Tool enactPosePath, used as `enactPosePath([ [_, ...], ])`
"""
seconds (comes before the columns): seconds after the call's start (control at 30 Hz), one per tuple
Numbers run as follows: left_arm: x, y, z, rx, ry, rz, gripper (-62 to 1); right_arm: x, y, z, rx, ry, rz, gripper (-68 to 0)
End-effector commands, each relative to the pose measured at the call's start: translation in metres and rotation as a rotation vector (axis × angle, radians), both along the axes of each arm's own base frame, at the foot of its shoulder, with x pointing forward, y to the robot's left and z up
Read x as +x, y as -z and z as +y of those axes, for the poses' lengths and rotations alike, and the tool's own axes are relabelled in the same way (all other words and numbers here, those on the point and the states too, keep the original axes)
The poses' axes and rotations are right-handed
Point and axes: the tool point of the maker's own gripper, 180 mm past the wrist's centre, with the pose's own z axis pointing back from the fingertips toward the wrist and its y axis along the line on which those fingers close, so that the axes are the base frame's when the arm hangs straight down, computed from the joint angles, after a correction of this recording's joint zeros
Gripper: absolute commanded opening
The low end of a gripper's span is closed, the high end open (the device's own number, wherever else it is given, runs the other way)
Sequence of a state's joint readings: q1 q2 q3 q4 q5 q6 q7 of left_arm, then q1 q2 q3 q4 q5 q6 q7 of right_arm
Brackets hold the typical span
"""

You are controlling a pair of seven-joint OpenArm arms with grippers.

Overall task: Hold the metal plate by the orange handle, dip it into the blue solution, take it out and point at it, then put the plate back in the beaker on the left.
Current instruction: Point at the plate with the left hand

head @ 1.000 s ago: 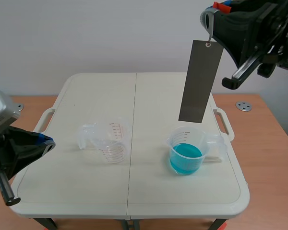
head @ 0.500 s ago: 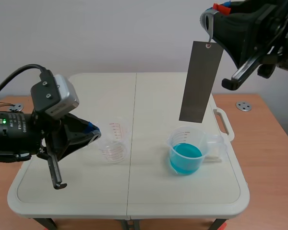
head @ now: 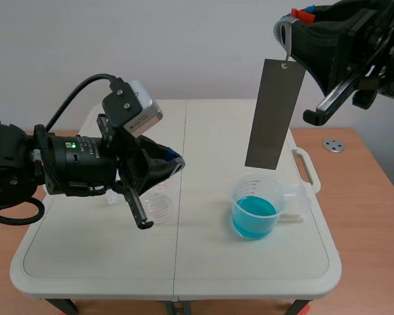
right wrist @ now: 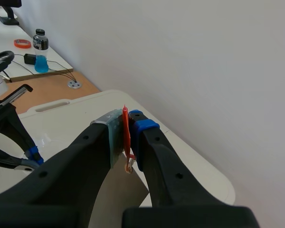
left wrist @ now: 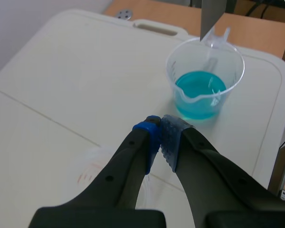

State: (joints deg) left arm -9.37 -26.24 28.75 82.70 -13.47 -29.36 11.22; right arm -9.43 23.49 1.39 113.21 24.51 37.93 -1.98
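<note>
— Where is the metal plate (head: 274, 113)?

— It hangs high over the right half of the table (head: 203, 125), nearly upright with a slight tilt. A small grey loop (head: 286, 36) passes through the hole at its top edge. The right gripper (right wrist: 127, 122) has its two fingers pressed tight on the thin orange handle (right wrist: 125, 134), and the plate dangles below it.

— And its lower edge?

— It is in the air above the far side of the rim of the beaker of blue solution (head: 256, 207), clear of it and not touching. The left wrist view shows that bottom edge just above the beaker's handle.

— And the left arm?

— The left gripper (left wrist: 161, 127) hangs over the middle of the table. Its fingers are closed pad against pad with nothing between them. The tips face the beaker of blue solution and stop well short of it.

— How much room is around it?

— Bare tabletop lies between the fingertips and the beaker of blue solution. The empty beaker (head: 159, 202) stands under and behind the left gripper, partly hidden by it. The beaker of blue solution sits near the table's right edge with its own handle turned toward that edge, close to the table's moulded grip (head: 304, 167).
</note>
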Motion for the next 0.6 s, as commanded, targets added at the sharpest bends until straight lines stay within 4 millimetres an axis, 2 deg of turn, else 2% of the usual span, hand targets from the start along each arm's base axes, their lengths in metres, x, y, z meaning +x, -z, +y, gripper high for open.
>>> enactPosePath([
  [0.0, -0.001, -0.006, -0.010, -0.021, 0.029, -0.005, -59.0, -0.001, -0.014, 0.000, 0.016, -0.002, -0.042, -66.4],
  [0.17, -0.004, -0.001, -0.031, -0.025, 0.067, 0.027, -59.0, -0.001, -0.014, 0.000, 0.016, -0.002, -0.042, -66.4],
  [0.33, 0.002, -0.003, -0.044, -0.054, 0.068, 0.034, -59.0, -0.001, -0.014, 0.000, 0.016, -0.002, -0.042, -66.4],
  [0.57, 0.006, -0.003, -0.045, -0.045, 0.065, 0.012, -59.0, -0.001, -0.014, 0.000, 0.016, -0.002, -0.042, -66.4],
])
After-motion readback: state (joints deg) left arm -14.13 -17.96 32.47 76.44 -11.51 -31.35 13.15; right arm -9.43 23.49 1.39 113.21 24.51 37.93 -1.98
